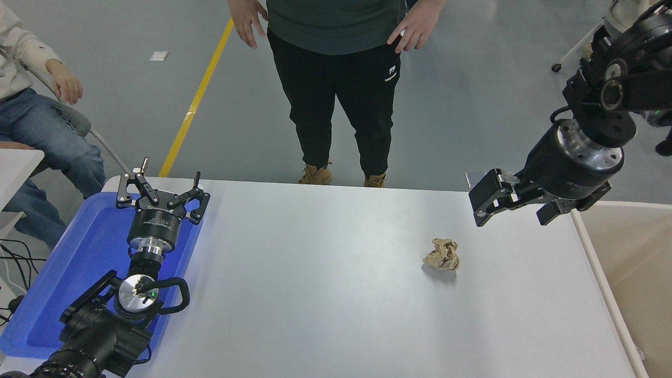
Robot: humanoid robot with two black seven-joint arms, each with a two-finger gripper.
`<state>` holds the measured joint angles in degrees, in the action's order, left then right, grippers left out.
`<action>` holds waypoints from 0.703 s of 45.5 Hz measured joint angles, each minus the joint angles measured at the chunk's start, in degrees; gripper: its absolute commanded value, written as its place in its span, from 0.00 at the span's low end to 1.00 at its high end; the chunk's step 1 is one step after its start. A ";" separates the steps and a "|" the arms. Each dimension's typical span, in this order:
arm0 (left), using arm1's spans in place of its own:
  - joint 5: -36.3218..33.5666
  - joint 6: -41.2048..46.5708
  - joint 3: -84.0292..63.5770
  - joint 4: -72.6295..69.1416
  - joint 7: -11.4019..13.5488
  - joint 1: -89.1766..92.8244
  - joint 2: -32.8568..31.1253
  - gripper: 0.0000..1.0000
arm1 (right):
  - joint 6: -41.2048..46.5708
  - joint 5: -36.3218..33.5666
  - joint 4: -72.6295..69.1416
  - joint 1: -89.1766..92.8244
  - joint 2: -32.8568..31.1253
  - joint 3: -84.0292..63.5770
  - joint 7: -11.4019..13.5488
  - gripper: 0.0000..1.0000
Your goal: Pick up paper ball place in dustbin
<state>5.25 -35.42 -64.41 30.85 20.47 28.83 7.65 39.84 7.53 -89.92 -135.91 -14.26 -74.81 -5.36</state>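
We note the right gripper [512, 207] spread open and empty, paper ball [442, 254] on the table below and left of it, apart. Risk: light wad skids aside if one finger touches first.

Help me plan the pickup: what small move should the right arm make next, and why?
Probably lower the right gripper toward the paper ball. The ball lies alone on the white table, untouched, while the gripper hangs above and to its right, near the dustbin, holding nothing. The left gripper sits over the blue tray.
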 measured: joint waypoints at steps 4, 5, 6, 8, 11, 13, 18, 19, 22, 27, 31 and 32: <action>0.01 0.00 0.00 0.00 0.00 0.00 0.00 1.00 | -0.01 0.02 0.05 0.12 -0.02 0.05 0.00 1.00; 0.01 0.00 0.00 0.00 -0.01 0.00 0.00 1.00 | -0.02 0.04 0.07 0.17 -0.04 0.07 0.00 1.00; 0.02 0.00 0.00 0.00 -0.03 0.00 0.00 1.00 | -0.03 0.05 0.08 0.23 -0.06 0.09 0.00 1.00; 0.02 0.00 0.00 0.00 -0.07 0.00 0.00 1.00 | -0.07 0.06 0.10 0.36 -0.07 0.12 0.00 1.00; 0.02 0.00 0.00 0.00 -0.09 0.00 0.00 1.00 | -0.31 0.11 0.12 0.63 -0.10 0.17 0.00 1.00; 0.02 0.00 0.00 0.00 -0.09 0.00 0.00 1.00 | -0.49 0.19 0.14 0.79 -0.14 0.22 0.00 1.00; 0.02 0.00 0.00 0.00 -0.07 0.00 0.00 1.00 | -0.74 0.35 0.16 1.10 -0.21 0.28 0.00 1.00; 0.02 0.00 0.00 0.00 -0.06 0.00 0.00 1.00 | -0.80 0.37 0.16 1.16 -0.21 0.31 0.00 1.00; 0.02 0.00 0.00 0.00 0.00 0.00 0.00 1.00 | -0.94 0.42 0.24 1.31 -0.22 0.39 0.00 1.00; 0.02 0.00 0.00 0.00 0.01 0.00 0.00 1.00 | -1.06 0.47 0.52 1.77 -0.24 0.61 -0.04 1.00; 0.02 0.00 0.01 0.00 0.01 0.00 0.00 1.00 | -1.14 0.47 0.80 2.14 -0.25 0.76 -0.06 1.00; 0.02 0.00 0.02 0.00 0.01 0.00 0.00 1.00 | -1.17 0.47 0.89 2.28 -0.25 0.80 -0.07 1.00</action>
<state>5.27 -35.42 -64.39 30.85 20.48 28.83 7.65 38.67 8.00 -89.03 -133.63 -14.51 -74.01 -5.43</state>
